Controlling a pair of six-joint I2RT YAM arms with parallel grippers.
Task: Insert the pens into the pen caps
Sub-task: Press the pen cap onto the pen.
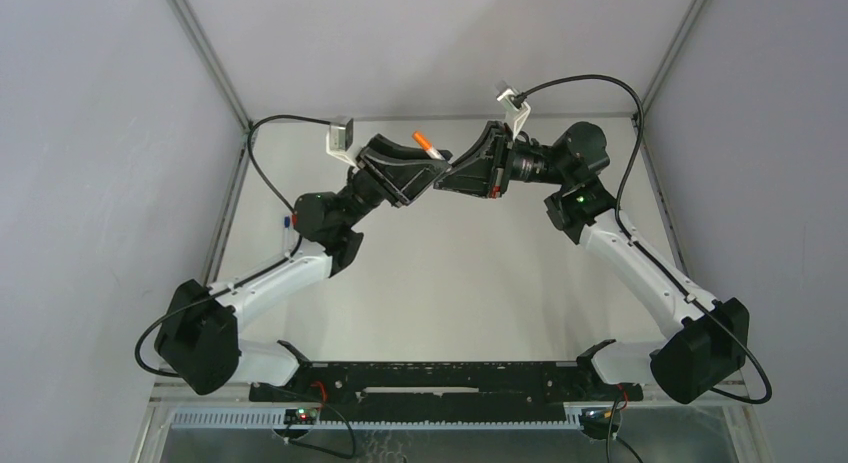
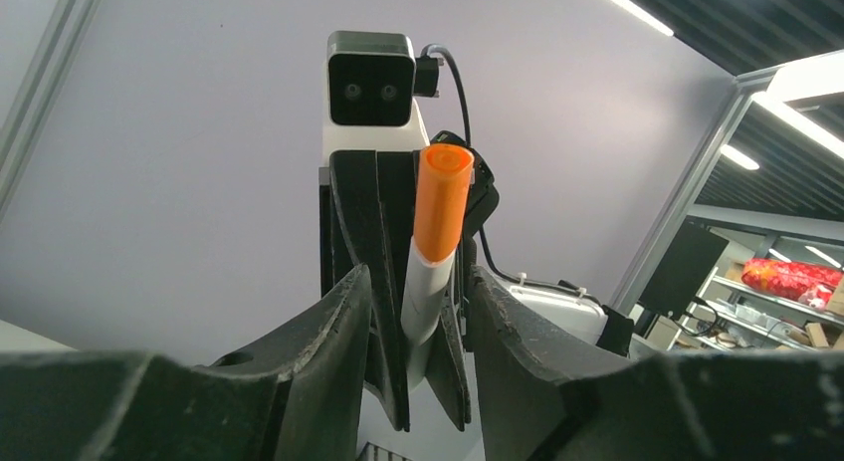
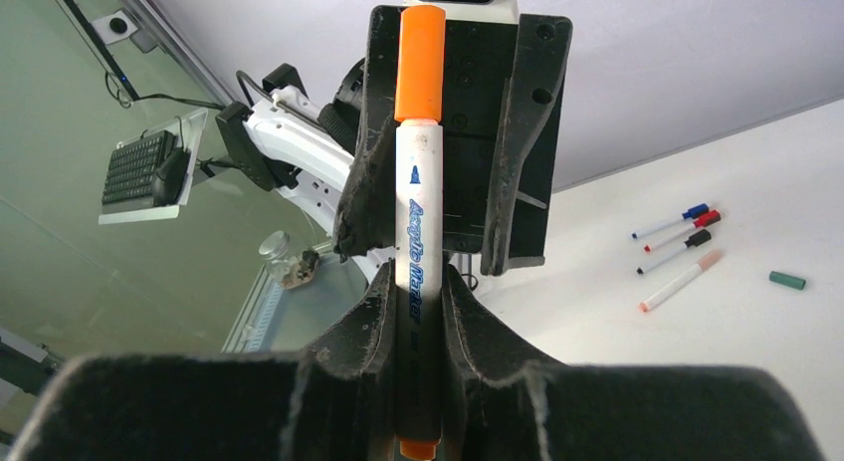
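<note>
Both arms are raised with their grippers meeting tip to tip at the back middle. My right gripper is shut on the white barrel of a pen. The pen carries an orange cap and has an orange end below the jaws. My left gripper is open. Its jaws stand wide on either side of the right gripper's fingers and the pen, gripping nothing. The cap points up past the left gripper. In the top view the pen sticks up between the left gripper and the right gripper.
Several capped pens lie on the white table in the right wrist view: blue, red, black and pinkish. A loose green cap lies to their right. Grey walls and frame posts enclose the table.
</note>
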